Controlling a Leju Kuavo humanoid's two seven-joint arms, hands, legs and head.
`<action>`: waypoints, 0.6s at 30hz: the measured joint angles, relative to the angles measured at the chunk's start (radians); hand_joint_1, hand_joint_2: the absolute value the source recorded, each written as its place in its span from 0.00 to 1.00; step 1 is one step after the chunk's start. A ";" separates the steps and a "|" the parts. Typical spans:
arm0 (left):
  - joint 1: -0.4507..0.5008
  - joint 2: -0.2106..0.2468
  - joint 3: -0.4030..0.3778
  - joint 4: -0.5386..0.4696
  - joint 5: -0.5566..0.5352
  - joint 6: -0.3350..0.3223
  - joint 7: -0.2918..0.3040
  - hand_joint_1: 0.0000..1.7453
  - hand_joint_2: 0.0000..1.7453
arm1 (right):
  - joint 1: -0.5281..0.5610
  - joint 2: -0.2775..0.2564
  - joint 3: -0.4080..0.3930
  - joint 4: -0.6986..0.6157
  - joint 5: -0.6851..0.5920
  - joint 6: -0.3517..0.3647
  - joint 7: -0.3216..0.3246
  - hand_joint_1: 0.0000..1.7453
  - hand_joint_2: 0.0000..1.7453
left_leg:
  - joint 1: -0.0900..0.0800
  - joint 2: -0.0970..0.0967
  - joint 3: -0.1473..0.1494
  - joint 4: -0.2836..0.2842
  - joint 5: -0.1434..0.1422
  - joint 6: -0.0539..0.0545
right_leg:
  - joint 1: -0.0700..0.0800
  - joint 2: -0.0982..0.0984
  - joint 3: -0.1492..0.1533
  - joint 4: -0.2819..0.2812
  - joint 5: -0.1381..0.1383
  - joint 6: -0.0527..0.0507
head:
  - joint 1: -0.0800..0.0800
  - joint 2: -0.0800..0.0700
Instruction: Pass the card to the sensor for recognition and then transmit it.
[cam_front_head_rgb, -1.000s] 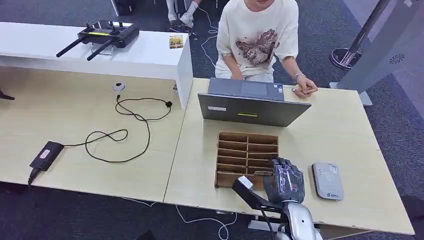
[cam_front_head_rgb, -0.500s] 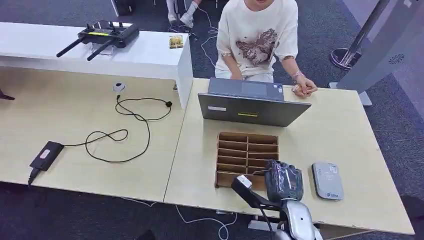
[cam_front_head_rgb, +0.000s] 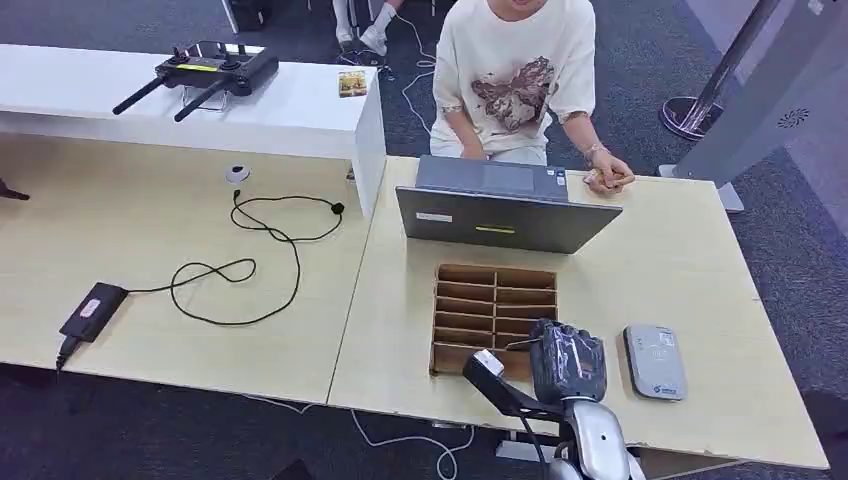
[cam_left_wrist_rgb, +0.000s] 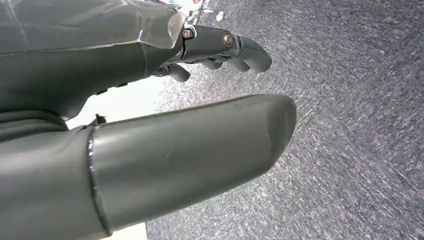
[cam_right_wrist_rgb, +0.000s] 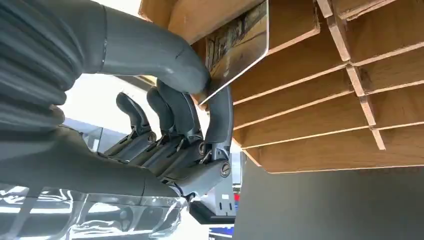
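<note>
Card (cam_right_wrist_rgb: 239, 47): pinched between thumb and a finger of your right hand (cam_front_head_rgb: 568, 362), its lower part apparently in a near slot of the wooden organizer (cam_front_head_rgb: 494, 316) — how deep it sits, you cannot tell. In the right wrist view the flat face lies along the slot dividers, its long edge running out of the slot.

Sensor (cam_front_head_rgb: 656, 362), the grey pad, lies flat on the counter (cam_front_head_rgb: 680, 260), just beside the right hand on its outer side, away from the organizer. That is the relation to watch: the card likely needs to lift clear of the dividers first, then swing sideways and tip flat over the pad.

Left hand (cam_left_wrist_rgb: 165, 145) hangs over carpet, away from the counter, fingers loosely apart, holding nothing. The right arm is plainly the nearer.

A person sits behind the laptop (cam_front_head_rgb: 505, 210) at the far edge, the likely receiver afterwards.
</note>
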 joint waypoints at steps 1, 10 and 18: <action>0.000 0.000 0.000 0.000 0.000 0.000 0.000 0.00 0.00 | 0.000 0.000 0.000 0.000 0.000 0.000 0.000 0.92 1.00 | 0.000 0.000 0.000 0.000 0.000 0.000 | 0.000 0.000 0.000 0.000 0.000 0.000 | 0.000 0.000; 0.000 0.000 0.000 0.000 -0.006 0.000 0.000 0.00 0.00 | 0.014 0.000 -0.033 -0.042 -0.127 0.008 -0.070 0.95 1.00 | 0.000 0.000 0.000 0.000 0.000 0.000 | 0.000 0.000 0.000 0.000 0.000 0.000 | 0.000 0.000; 0.000 0.000 0.000 0.000 -0.008 0.000 0.000 0.00 0.00 | 0.030 0.000 -0.068 -0.091 -0.178 0.018 -0.085 0.93 1.00 | 0.000 0.000 0.000 0.000 0.000 0.000 | 0.000 0.000 -0.001 0.000 0.000 0.000 | 0.000 0.000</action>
